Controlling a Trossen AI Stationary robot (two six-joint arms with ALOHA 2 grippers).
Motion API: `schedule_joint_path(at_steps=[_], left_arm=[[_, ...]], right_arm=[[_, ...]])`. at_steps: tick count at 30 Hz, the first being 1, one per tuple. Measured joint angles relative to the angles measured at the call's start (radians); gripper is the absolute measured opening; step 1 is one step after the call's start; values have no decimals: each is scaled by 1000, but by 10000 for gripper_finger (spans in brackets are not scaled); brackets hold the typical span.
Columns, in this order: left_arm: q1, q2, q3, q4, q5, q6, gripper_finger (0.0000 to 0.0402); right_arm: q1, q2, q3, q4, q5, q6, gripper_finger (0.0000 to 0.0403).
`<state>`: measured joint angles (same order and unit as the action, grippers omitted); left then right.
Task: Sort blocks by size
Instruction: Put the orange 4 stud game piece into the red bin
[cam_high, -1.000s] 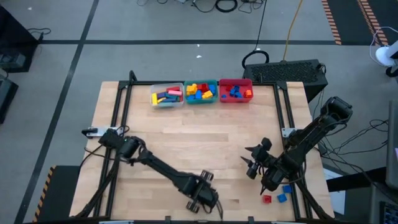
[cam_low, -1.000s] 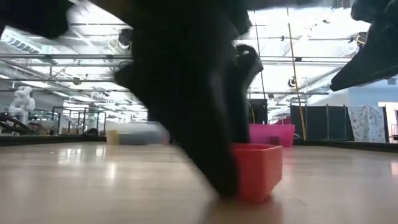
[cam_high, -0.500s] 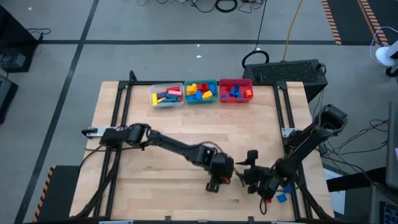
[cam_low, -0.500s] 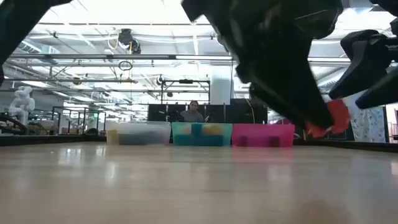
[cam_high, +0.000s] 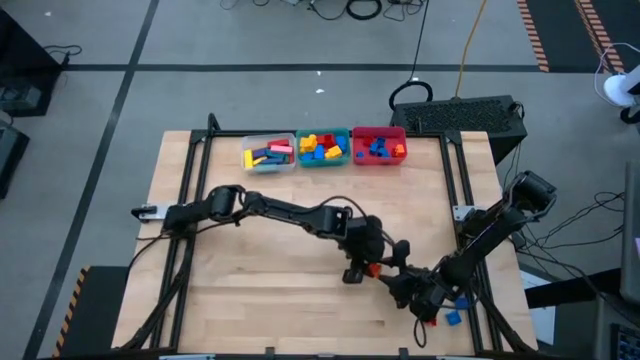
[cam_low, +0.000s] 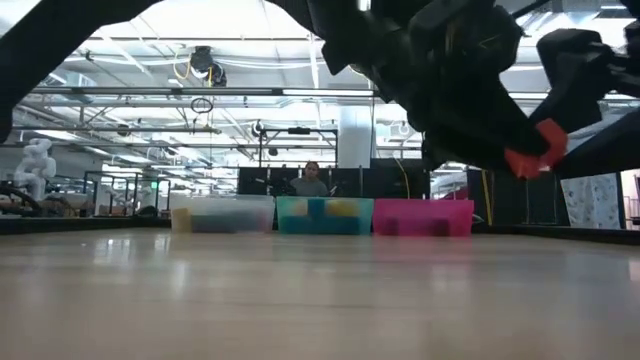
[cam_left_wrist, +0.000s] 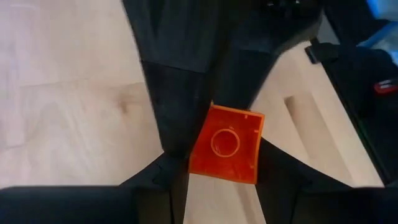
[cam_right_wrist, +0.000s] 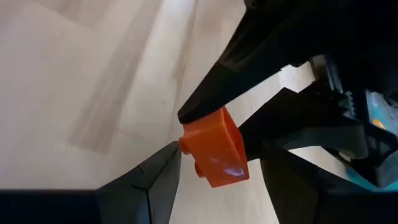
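Observation:
A small orange block is held above the table's near right part, where my two grippers meet. My left gripper reaches it from the left and my right gripper from the right; only the left is shut on it. In the low view the block is well clear of the tabletop. It fills the gap between the fingers in the left wrist view and in the right wrist view. Other blocks fill three bins at the far edge. My left gripper pinches the orange block by two opposite sides between its two fingers. The block's face with a round ring points at the wrist camera. The block is lifted clear of the table. My right gripper has its two fingers part open around the same block, one at the block's side edge. It comes level from the table's right, opposite my left gripper. The block sits tilted and clear of the table.
A clear bin, a teal bin and a red bin stand in a row at the far edge. A red block and two blue blocks lie at the near right corner. A person shows behind the bins.
My left gripper has swung from the near edge toward the right and far side, up to my right gripper, and now has its fingers on the orange block. My right gripper has moved a little toward the left.

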<state>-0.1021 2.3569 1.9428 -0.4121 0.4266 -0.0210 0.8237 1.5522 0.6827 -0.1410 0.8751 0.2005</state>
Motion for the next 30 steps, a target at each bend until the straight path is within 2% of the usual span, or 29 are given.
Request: schedule_joint_path(at_steps=[5,10,13,16,19,23,27,30], left_arm=[[33,2,-2,32,69,-1,142],[61,2,-2,76,78,0,142],[72,-1,2,83,80,-1,142],[72,0,0,85,80,-25,143],[76,0,0,86,88,-26,161],[76,0,0,86,101,-24,164],[76,0,0,78,101,-23,156],[76,0,0,73,104,-25,162]], right_arm=[[-14,-1,-1,-10,20,-18,203],[-17,0,-1,5,88,-31,192],[-21,-1,2,6,111,-45,161],[-27,0,1,3,90,-50,115],[-31,0,1,-6,95,-53,78],[-31,0,2,-23,95,-45,78],[-33,0,2,-40,95,-32,108],[-33,0,2,-44,90,-29,108]])
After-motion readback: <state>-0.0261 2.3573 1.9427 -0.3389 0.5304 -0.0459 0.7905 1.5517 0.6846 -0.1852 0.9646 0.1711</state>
